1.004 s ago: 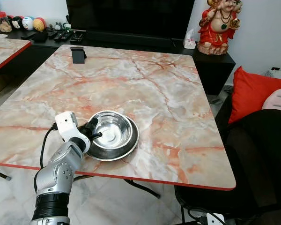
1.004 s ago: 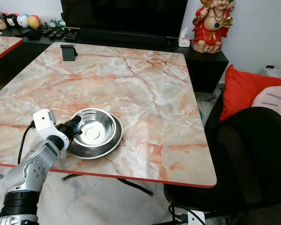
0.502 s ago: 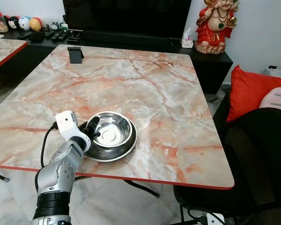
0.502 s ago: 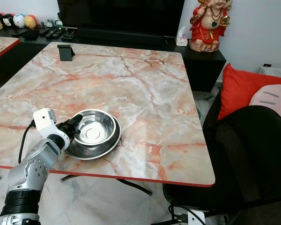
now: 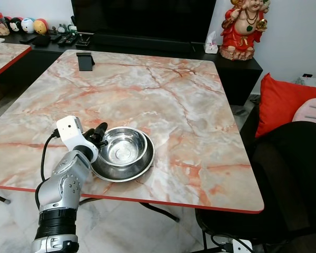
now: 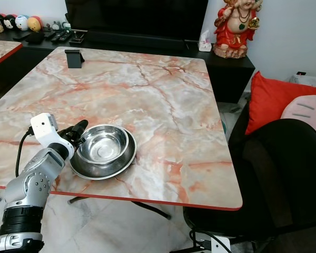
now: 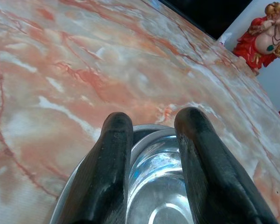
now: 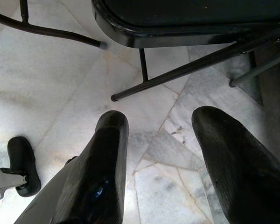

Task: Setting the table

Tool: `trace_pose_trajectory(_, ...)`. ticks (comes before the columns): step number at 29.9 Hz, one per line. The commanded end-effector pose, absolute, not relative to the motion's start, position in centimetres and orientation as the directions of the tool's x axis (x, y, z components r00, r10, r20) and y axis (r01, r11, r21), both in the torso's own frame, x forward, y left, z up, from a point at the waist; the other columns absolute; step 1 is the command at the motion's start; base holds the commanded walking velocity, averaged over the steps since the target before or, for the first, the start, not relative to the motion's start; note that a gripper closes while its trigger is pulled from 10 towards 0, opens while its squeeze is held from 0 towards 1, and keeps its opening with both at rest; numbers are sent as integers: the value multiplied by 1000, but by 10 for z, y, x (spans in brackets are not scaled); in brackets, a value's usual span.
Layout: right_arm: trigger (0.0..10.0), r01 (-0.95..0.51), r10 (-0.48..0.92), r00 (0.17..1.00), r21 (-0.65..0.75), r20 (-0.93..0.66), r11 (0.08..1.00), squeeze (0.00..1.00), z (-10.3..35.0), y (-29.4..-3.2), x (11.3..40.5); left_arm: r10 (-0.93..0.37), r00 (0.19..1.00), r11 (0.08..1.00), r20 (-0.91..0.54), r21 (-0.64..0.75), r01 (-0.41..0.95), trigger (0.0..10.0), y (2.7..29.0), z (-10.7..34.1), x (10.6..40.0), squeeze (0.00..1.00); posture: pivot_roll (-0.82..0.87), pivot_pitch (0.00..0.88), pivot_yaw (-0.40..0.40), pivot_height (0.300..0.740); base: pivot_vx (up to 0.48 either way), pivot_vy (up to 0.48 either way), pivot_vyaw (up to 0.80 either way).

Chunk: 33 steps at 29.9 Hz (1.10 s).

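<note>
At the near edge of the marble counter (image 5: 163, 89), in front of you, sits the steel bowl (image 5: 123, 147), nested in a shallow steel plate (image 5: 143, 165) that rings it. Your left gripper (image 5: 99, 133) is at the bowl's rim on the side nearest your left arm, and in the left wrist view the two black fingers (image 7: 113, 154) stand open, with the inside of the bowl showing between them. They are not pinching the rim. A grip on the rim would make sense for a thin-walled dish: the rim is the only part slim enough to fit between the fingers, and holding it there would let you slide or lift the bowl toward a place setting. The bowl rests flat and upright, not tilted. Far beyond the bowl, a small black stand (image 5: 86, 61) sits at the counter's far edge. To the right of the bowl, past the counter's edge, a black chair (image 5: 284, 174) stands, likely marking a seat to serve. Your right gripper (image 8: 156, 140) hangs over the floor (image 8: 60, 84) with its fingers wide apart, holding nothing.
</note>
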State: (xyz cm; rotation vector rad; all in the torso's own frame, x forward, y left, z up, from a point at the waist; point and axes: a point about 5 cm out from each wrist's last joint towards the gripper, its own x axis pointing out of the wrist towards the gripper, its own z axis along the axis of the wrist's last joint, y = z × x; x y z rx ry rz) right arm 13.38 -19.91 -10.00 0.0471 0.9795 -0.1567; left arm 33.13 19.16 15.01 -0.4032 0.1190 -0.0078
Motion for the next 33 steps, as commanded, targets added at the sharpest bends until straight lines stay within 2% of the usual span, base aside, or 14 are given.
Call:
trace_pose_trajectory(1, 10000, 155, -113, 544, -33, -832, 987, 0, -100, -201, 134, -41, 998, 951, -48, -307, 24, 10000, 187, 165, 333, 0, 113, 0, -78, 731, 0, 0, 0)
trace_pose_trajectory(3, 10000, 156, -114, 544, -33, -831, 987, 0, -100, -201, 134, -59, 998, 971, 4, -232, 59, 10000, 183, 173, 333, 0, 113, 0, -78, 731, 0, 0, 0)
trace_pose_trajectory(6, 10000, 156, -114, 544, -33, -831, 987, 0, -100, -201, 134, -59, 998, 971, 4, -232, 59, 10000, 183, 173, 333, 0, 113, 0, -78, 731, 0, 0, 0)
trace_pose_trajectory(7, 10000, 160, -116, 546, -33, -830, 987, 0, -100, -201, 133, -109, 987, 993, 115, -29, 113, 10000, 172, 188, 330, 0, 117, 0, -75, 731, 0, 0, 0)
trace_pose_trajectory(9, 10000, 166, -120, 548, -33, -828, 986, 0, -100, -201, 133, -196, 964, 973, 178, 159, 168, 10000, 158, 190, 324, 0, 113, 0, -73, 731, 0, 0, 0)
trace_pose_trajectory(10, 10000, 170, -123, 549, -33, -827, 985, 0, -100, -201, 132, -222, 958, 963, 183, 197, 186, 10000, 153, 187, 322, 0, 112, 0, -71, 731, 0, 0, 0)
trace_pose_trajectory(19, 10000, 204, -137, 550, -26, -824, 979, 0, -101, -195, 133, -284, 943, 938, 172, 256, 235, 10000, 138, 171, 319, 0, 93, 0, -28, 731, 0, 0, 0)
trace_pose_trajectory(24, 10000, 243, -153, 554, -17, -819, 970, 0, -101, -190, 133, -277, 941, 938, 197, 268, 220, 10000, 139, 170, 322, 0, 59, 0, 9, 731, 0, 0, 0)
trace_pose_trajectory(33, 10000, 263, -163, 552, -14, -818, 965, 0, -101, -185, 133, -214, 953, 958, 215, 236, 162, 10000, 143, 164, 330, 0, 29, 0, 16, 731, 0, 0, 0)
